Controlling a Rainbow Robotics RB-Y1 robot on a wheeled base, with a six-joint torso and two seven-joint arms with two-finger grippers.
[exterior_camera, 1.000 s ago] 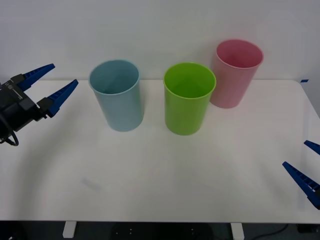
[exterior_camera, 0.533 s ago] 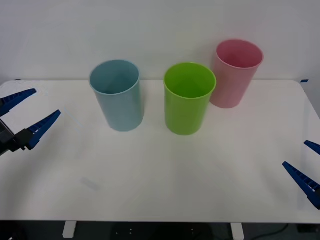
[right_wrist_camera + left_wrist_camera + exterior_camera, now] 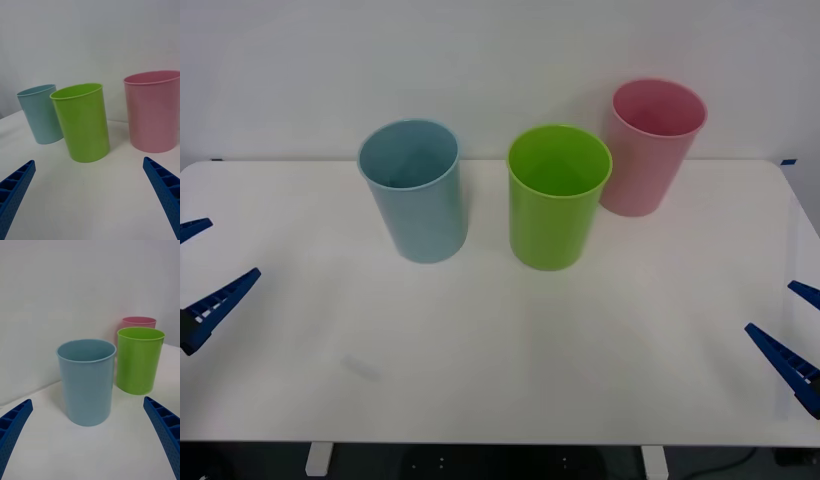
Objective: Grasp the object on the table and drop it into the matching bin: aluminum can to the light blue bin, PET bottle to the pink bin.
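Front: no can on the table; likely already dropped, can't confirm. Light blue bin at 11 o'clock, green bin centre, pink bin at 1. Left gripper at 9, right gripper at 4, both spread, empty.
Right wrist: bins upright, nothing obstructing.
Left wrist: light blue bin nearest, interior hidden.

Three bins upright on the table: light blue bin left, green bin centre, pink bin far right. Left gripper at left edge, fingers spread. Right gripper at near-right edge, fingers apart.
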